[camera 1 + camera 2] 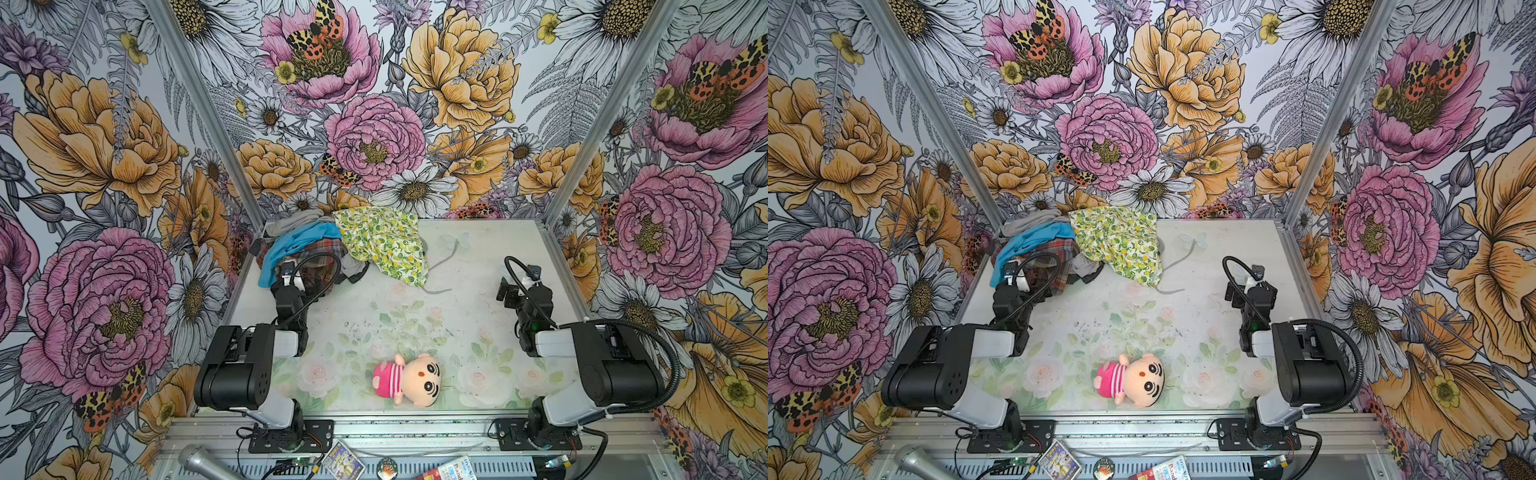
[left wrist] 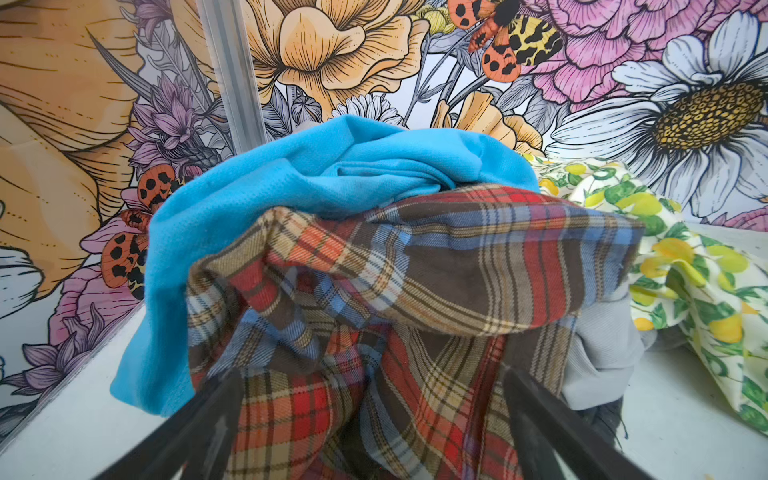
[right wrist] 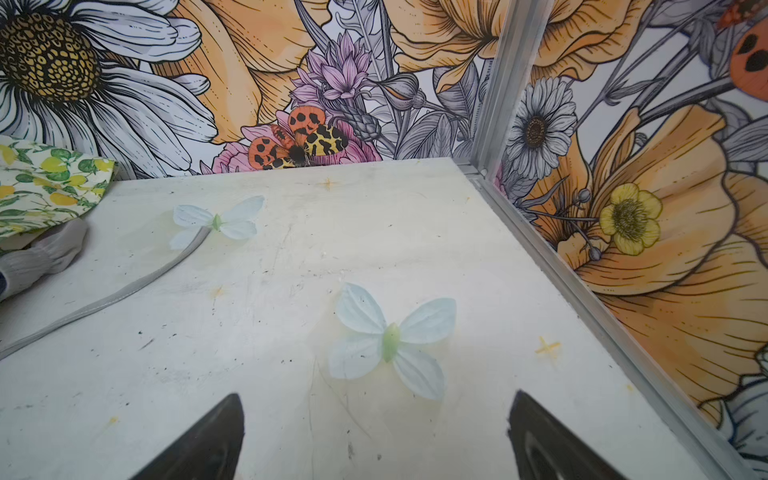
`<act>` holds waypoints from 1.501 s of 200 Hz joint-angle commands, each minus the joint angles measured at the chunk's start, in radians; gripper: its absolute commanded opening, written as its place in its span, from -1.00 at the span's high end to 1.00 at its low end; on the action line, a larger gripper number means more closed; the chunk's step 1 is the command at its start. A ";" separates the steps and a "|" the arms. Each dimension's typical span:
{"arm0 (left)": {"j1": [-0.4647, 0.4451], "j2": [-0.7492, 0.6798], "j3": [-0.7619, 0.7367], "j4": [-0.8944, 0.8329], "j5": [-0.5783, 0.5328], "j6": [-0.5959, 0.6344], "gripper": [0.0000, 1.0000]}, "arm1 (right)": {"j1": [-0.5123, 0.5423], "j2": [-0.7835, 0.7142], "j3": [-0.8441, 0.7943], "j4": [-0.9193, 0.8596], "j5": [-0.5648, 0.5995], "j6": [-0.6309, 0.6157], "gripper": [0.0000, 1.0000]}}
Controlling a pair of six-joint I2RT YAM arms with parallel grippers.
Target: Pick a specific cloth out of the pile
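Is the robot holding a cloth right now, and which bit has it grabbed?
Nothing is held. The left gripper is open with the plaid cloth between its jaws, not pinched. The right gripper is open over the table.

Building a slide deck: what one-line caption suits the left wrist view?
Open left end effector frames the plaid cloth, turquoise cloth heaped behind it, lemon-print cloth alongside.

Woven, matt plaid cloth (image 2: 415,270); soft turquoise fabric (image 2: 291,178) — scuffed, matt white tabletop (image 3: 291,257); brushed metal corner post (image 3: 509,83); fuzzy plush doll (image 1: 409,380).
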 commanded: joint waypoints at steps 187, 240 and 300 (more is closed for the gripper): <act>-0.002 0.005 -0.007 0.002 0.019 0.023 -0.98 | 0.003 -0.008 0.026 0.003 -0.048 -0.023 -0.99; -0.002 0.004 -0.007 0.003 0.022 0.026 -0.98 | 0.002 -0.007 0.022 0.012 -0.020 -0.008 -0.99; 0.002 0.004 -0.004 -0.004 0.030 0.022 -0.98 | 0.003 -0.007 0.023 0.009 -0.017 -0.010 -0.99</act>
